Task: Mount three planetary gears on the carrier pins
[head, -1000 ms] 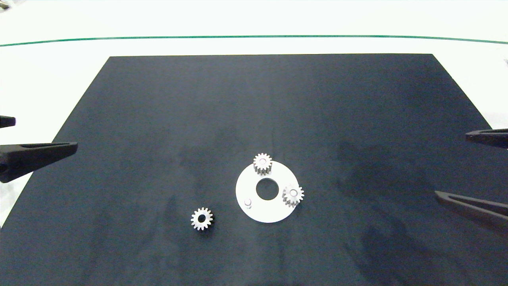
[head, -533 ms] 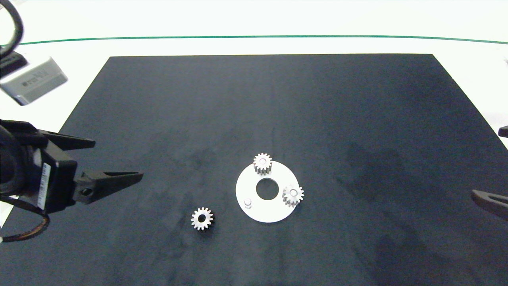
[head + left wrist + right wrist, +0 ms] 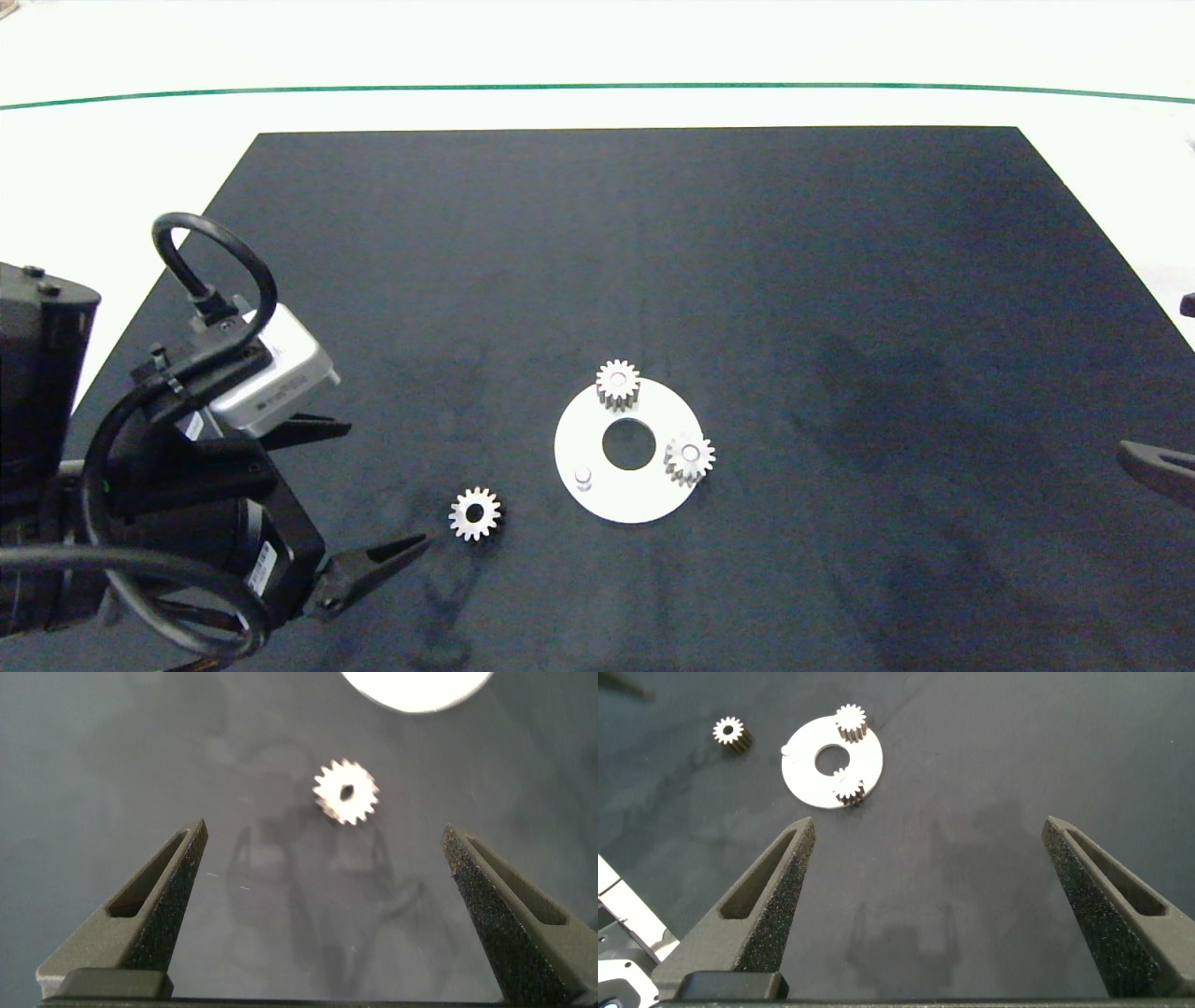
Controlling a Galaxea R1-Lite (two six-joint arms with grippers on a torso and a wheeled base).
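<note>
The left gripper is hovering with fingers spread apart beside the loose small silver metal gear, lying on the black mat. Two same gears are sitting on pins of the flat white disc; one short pin is standing bare. The right gripper is waiting wide apart at the mat's right edge.

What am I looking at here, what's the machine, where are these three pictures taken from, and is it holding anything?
It is a two-armed robot at a table covered by a black mat. One picture looks down from above; the other two come from cameras on each wrist. On the mat lies a white disc with three pins: two carry small gears, one bare pin stands empty. A loose gear lies beside the disc. The left tool, open and empty, is near that gear. The right tool is open at the mat's right edge.
</note>
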